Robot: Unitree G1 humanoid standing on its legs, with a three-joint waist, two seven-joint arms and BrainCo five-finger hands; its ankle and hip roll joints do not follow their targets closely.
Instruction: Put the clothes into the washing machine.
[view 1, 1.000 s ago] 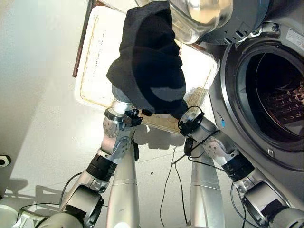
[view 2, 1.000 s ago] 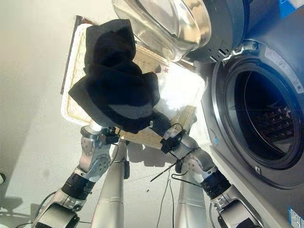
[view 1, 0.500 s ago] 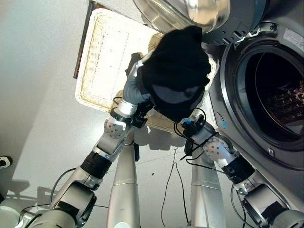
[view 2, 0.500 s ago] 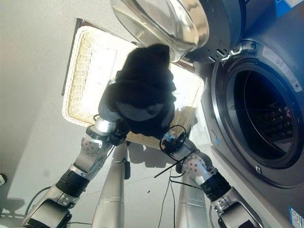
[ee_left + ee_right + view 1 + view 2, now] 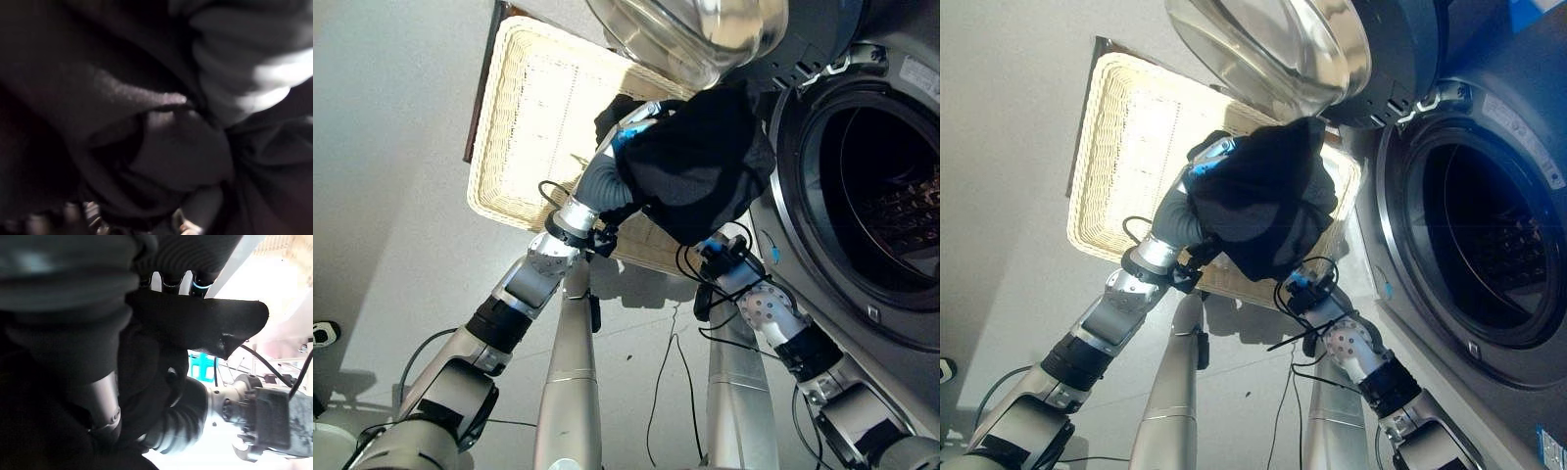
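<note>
A bundled black garment [image 5: 695, 171] is held up in front of me, just left of the washing machine's round opening [image 5: 886, 196], its right edge at the opening's rim. My left hand [image 5: 602, 181] presses into the bundle's left side, its ribbed cover showing. My right hand [image 5: 58, 284] is under the bundle, hidden from the eye views; that arm's wrist [image 5: 729, 264] sticks out below the cloth. The left wrist view shows dark folds of the garment [image 5: 146, 127] from very close. The drum behind the opening is dark.
The machine's glass door [image 5: 705, 29] hangs open above the garment. A pale wicker basket [image 5: 484, 196] lies on the floor behind the hands, left of the machine. Bare floor spreads to the left.
Both hands have carried the garment to the right, from over the basket to the edge of the machine's opening. The left arm has stretched out further.
</note>
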